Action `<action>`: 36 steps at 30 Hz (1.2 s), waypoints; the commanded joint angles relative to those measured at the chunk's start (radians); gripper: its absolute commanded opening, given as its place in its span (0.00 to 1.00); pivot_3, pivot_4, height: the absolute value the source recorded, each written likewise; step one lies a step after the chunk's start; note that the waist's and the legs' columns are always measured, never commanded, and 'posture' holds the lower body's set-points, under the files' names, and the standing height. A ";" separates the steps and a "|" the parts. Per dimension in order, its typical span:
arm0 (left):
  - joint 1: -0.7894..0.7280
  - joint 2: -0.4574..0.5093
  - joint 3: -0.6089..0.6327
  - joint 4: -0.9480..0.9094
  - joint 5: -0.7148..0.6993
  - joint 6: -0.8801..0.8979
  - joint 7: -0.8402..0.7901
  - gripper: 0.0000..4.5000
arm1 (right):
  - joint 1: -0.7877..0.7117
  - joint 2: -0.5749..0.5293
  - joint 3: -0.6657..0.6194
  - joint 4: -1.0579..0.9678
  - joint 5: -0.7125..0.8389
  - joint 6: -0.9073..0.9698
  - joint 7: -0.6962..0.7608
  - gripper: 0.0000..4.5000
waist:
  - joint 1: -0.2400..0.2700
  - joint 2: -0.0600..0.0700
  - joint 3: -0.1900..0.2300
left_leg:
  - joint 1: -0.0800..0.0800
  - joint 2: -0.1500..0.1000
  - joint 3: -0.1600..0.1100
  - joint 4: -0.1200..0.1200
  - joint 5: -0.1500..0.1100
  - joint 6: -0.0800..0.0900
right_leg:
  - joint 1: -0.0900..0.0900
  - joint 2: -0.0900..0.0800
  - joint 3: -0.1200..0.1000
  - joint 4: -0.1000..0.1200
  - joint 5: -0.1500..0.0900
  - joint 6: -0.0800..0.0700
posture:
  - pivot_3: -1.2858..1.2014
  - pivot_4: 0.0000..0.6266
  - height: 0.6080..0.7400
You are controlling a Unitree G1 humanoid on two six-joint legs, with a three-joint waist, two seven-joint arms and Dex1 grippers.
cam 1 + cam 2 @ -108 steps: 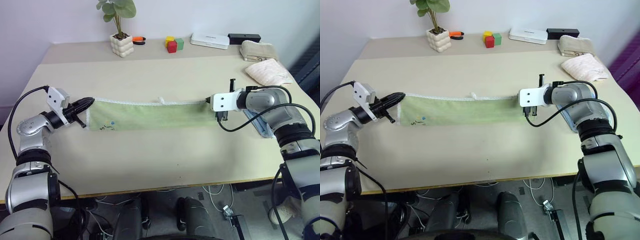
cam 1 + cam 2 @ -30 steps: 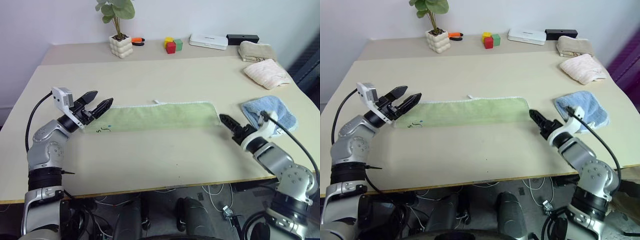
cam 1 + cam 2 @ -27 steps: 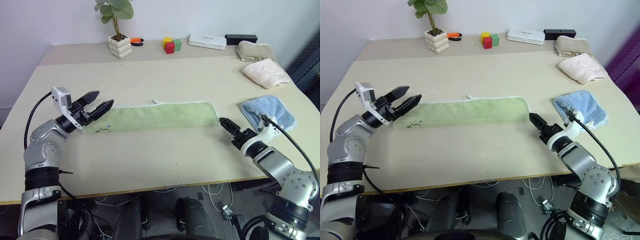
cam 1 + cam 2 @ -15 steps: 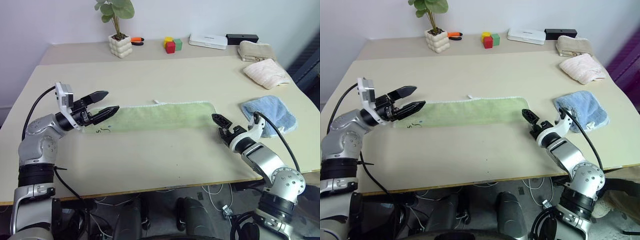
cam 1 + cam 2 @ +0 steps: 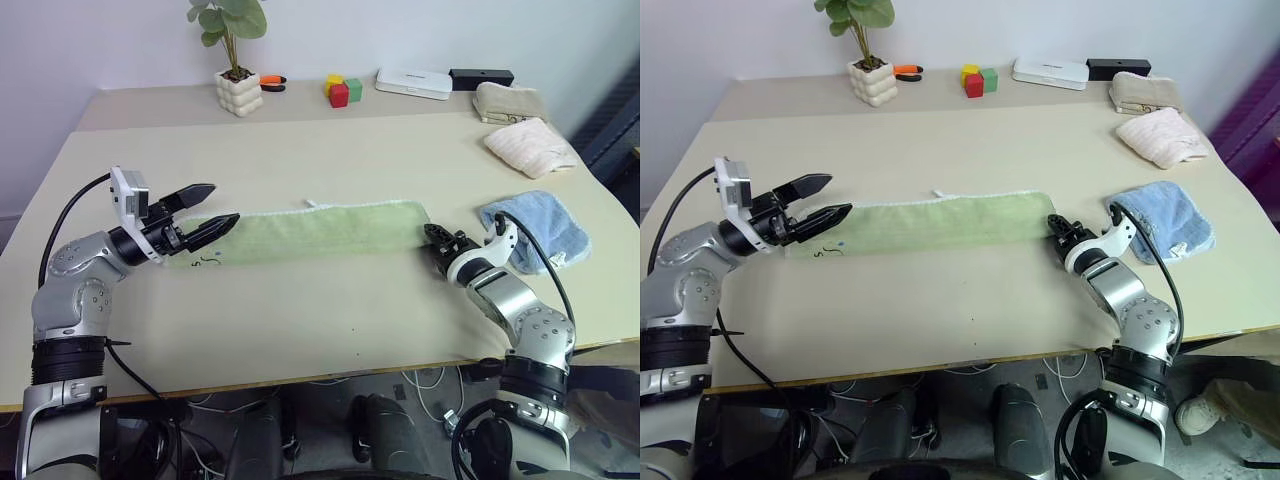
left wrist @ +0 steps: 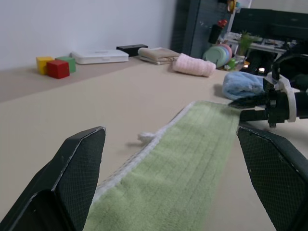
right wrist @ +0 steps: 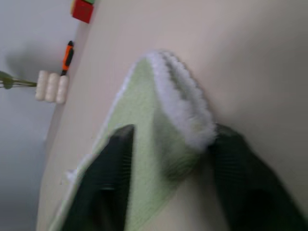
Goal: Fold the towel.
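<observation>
Our right gripper (image 5: 1054, 229) sits at the 3 o'clock end of the towel (image 5: 940, 222), its two black fingers (image 7: 110, 187) straddling the whitish-edged corner, one on each side of the cloth, closing on it. Our left gripper (image 5: 213, 206) hovers at the towel's 9 o'clock end with its fingers spread wide, the tips pointing along the cloth and not gripping it.

We see the towel lying as a long, narrow, light green strip across the middle of the beige table (image 5: 330, 150), running from 9 o'clock to 3 o'clock. A whitish stitched border lines its far edge, with a small loop of trim sticking out partway along, and a small dark embroidered mark sits near the 9 o'clock end.

At 3 o'clock from the towel, just beyond our right gripper, lies a crumpled light blue towel (image 5: 545, 224). Toward 1 o'clock, near the table's far corner, rest a pinkish-cream folded towel (image 5: 529, 146) and a beige folded towel (image 5: 511, 101). Along the far edge at 12 o'clock stand a white flat box (image 5: 414, 82), a black bar-shaped device (image 5: 481, 76), colour blocks (image 5: 340, 89) side by side, and, toward 11 o'clock, a potted plant (image 5: 238, 55) in a knobbly white pot with an orange-handled tool (image 5: 271, 81) beside it.
</observation>
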 commanded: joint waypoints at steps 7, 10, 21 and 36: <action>0.021 0.015 0.034 -0.031 -0.004 -0.037 0.017 1.00 | -0.019 -0.147 0.055 -0.029 -0.156 -0.007 0.122 0.01 | 0.009 0.000 0.000 | -0.001 0.000 0.000 0.000 0.000 0.000 | 0.000 -0.001 0.000 -0.001 0.000 -0.001 | 0.52 0.24 1.00; 0.018 0.014 0.034 -0.017 -0.001 -0.052 0.016 1.00 | -0.008 -0.239 0.077 -0.050 -0.216 0.000 0.198 0.01 | 0.010 0.000 0.000 | -0.001 0.000 0.000 0.000 -0.001 0.000 | -0.001 -0.001 0.000 -0.001 0.000 -0.001 | 0.52 0.24 1.00; -0.054 -0.012 -0.005 0.083 0.033 -0.119 -0.007 1.00 | -0.060 -0.457 0.357 -0.313 -0.468 -0.069 0.547 0.01 | 0.001 0.002 0.002 | -0.002 0.000 0.001 -0.001 -0.001 0.001 | -0.003 -0.001 0.000 -0.001 0.000 0.000 | 0.52 0.24 1.00; -0.006 -0.014 -0.009 -0.014 0.035 -0.110 0.009 1.00 | -0.147 -0.338 0.699 -0.294 -0.793 -0.275 0.811 0.01 | 0.007 0.000 0.002 | -0.005 0.000 0.002 0.000 0.000 -0.001 | -0.005 -0.001 0.000 -0.001 0.000 0.000 | 0.52 0.24 1.00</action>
